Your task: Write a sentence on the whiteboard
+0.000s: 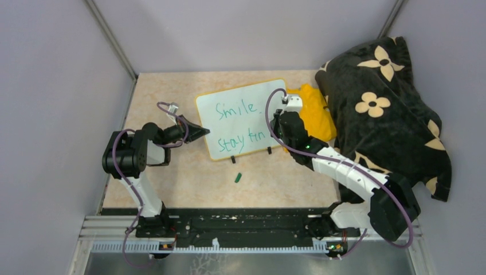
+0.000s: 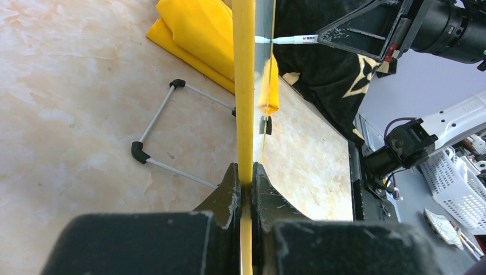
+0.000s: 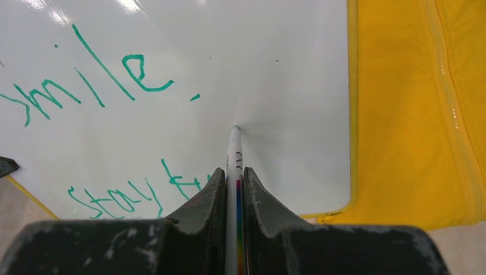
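The whiteboard [image 1: 240,117] stands tilted on its two black feet mid-table. Green lettering [image 1: 236,108] reads "Smile." above "stay" and a few more letters, also in the right wrist view [image 3: 86,86]. My left gripper [image 1: 202,132] is shut on the board's yellow left edge [image 2: 243,86], seen edge-on in the left wrist view. My right gripper [image 1: 279,121] is shut on a white marker [image 3: 234,154]; its tip touches the board's white face [image 3: 286,69] right of the lower line. The marker also shows in the left wrist view [image 2: 286,39].
A yellow cloth [image 1: 317,112] lies behind the board's right edge, also seen in the wrist views [image 3: 412,114] [image 2: 195,34]. A black flowered blanket [image 1: 384,103] fills the right side. A small green cap [image 1: 237,177] lies in front of the board. A wire stand [image 2: 166,126] rests behind it.
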Controlling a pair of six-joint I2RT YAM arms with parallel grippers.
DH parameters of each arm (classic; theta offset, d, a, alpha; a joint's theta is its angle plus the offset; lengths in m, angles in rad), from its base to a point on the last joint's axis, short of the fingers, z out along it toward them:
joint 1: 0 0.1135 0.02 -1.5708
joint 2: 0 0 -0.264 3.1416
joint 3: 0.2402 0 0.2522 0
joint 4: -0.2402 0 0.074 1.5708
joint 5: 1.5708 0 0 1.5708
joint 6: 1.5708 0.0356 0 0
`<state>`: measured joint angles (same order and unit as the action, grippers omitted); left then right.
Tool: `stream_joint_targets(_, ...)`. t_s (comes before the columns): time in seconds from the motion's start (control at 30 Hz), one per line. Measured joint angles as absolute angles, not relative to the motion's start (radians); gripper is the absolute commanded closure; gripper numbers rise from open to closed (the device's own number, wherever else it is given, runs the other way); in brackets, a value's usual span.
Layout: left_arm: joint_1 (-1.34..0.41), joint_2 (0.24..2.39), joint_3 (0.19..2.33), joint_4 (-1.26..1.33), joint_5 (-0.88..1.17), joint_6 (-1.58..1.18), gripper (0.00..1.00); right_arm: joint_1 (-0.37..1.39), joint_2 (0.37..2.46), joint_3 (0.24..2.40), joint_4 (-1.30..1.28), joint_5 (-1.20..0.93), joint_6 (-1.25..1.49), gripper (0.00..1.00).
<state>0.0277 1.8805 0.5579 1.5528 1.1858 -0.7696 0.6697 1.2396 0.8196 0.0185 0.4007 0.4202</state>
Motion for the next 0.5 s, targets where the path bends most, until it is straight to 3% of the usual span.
stream_joint_targets(0.5, 0.028, 1.88, 0.558, 1.553, 1.185, -0.77, 1.0, 0.669, 1.234, 0.794, 0.021, 0.399, 0.427, 1.0)
